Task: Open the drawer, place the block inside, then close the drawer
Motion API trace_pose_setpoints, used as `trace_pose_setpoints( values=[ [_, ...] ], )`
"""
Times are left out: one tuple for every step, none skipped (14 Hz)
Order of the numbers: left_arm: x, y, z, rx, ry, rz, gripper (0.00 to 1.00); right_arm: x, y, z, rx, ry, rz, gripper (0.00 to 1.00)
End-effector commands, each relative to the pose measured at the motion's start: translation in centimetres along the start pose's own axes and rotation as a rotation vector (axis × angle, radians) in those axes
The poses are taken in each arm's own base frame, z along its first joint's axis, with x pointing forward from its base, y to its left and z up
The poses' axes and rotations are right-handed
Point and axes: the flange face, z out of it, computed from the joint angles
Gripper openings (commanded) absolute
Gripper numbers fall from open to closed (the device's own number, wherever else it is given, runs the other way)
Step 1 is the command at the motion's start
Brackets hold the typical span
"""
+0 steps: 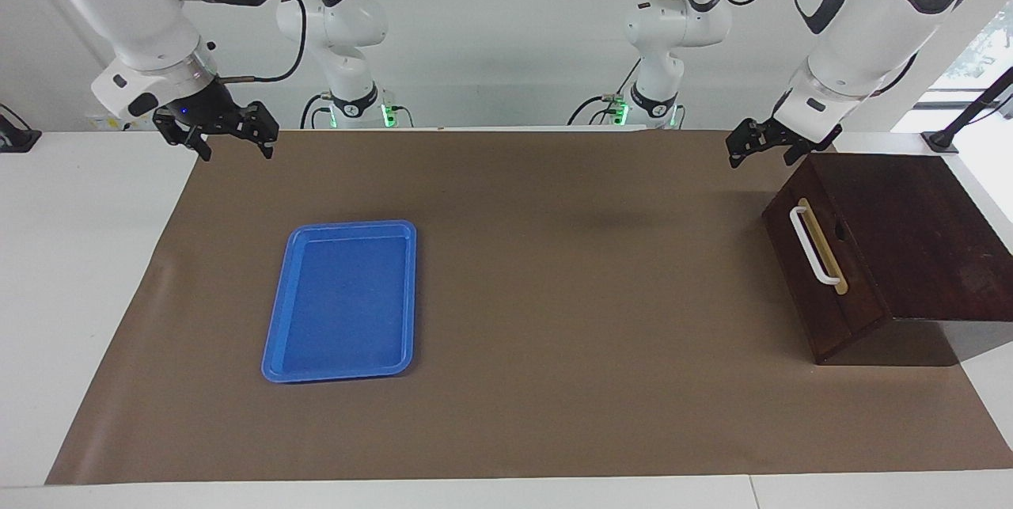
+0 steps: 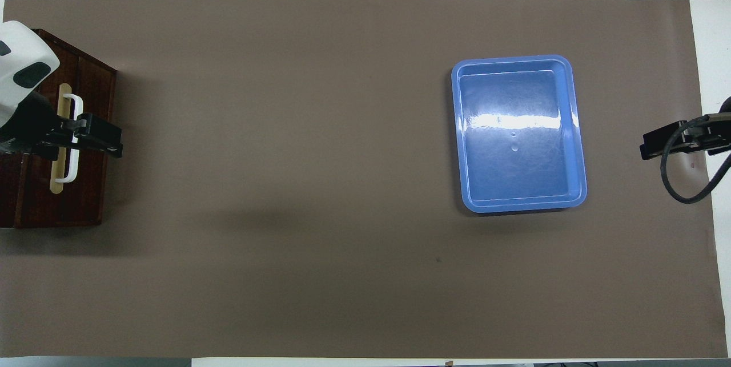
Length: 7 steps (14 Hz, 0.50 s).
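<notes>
- Right, facing view first: we see the drawer pushed flush into its dark wooden box at the left arm's end of the tabletop, white handle facing the middle, where a pincer can reach it.
- The left pincer hangs in the air over the box's corner nearest the robots, jaws spread wide, holding nothing, clear of the handle.
- The right pincer waits over the mat's edge at its own end, jaws apart, empty.
- The blue tray lies empty, well apart from the box. We see no yellow block anywhere; we judge it's probably shut inside the drawer, so the task reads as done.
- Overhead view: the left pincer covers the handle only because it's raised above it.
- The right pincer shows at the mat's edge, beside the tray.
</notes>
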Motion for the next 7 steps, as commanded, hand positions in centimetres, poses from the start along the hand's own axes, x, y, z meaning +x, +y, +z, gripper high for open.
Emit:
trace_pose_setpoints(
  values=[
    [-0.2, -0.3, 0.3, -0.013, -0.012, 0.033, 1.00, -0.2, 0.2, -0.3, -0.005, -0.006, 0.015, 1.00],
    [0.3, -0.6, 0.6, -0.014, -0.020, 0.034, 1.00, -0.2, 0.3, -0.3, -0.004, -0.005, 0.015, 1.00],
    [0.4, -1.2, 0.5, -0.015, -0.020, 0.022, 1.00, -0.2, 0.3, -0.3, -0.004, -0.005, 0.015, 1.00],
    [0.4, -1.8, 0.5, -0.017, -0.019, 0.011, 1.00, -0.2, 0.3, -0.3, -0.004, -0.006, 0.015, 1.00],
    [0.4, -1.7, 0.5, -0.017, -0.019, 0.011, 1.00, -0.2, 0.2, -0.3, -0.005, -0.006, 0.015, 1.00],
    [0.3, -1.5, 0.4, -0.018, -0.016, 0.014, 1.00, -0.2, 0.2, -0.3, -0.005, -0.006, 0.013, 1.00],
    [0.2, -1.4, 0.3, -0.018, -0.014, 0.016, 1.00, -0.2, 0.2, -0.3, -0.005, -0.006, 0.015, 1.00]
  ],
)
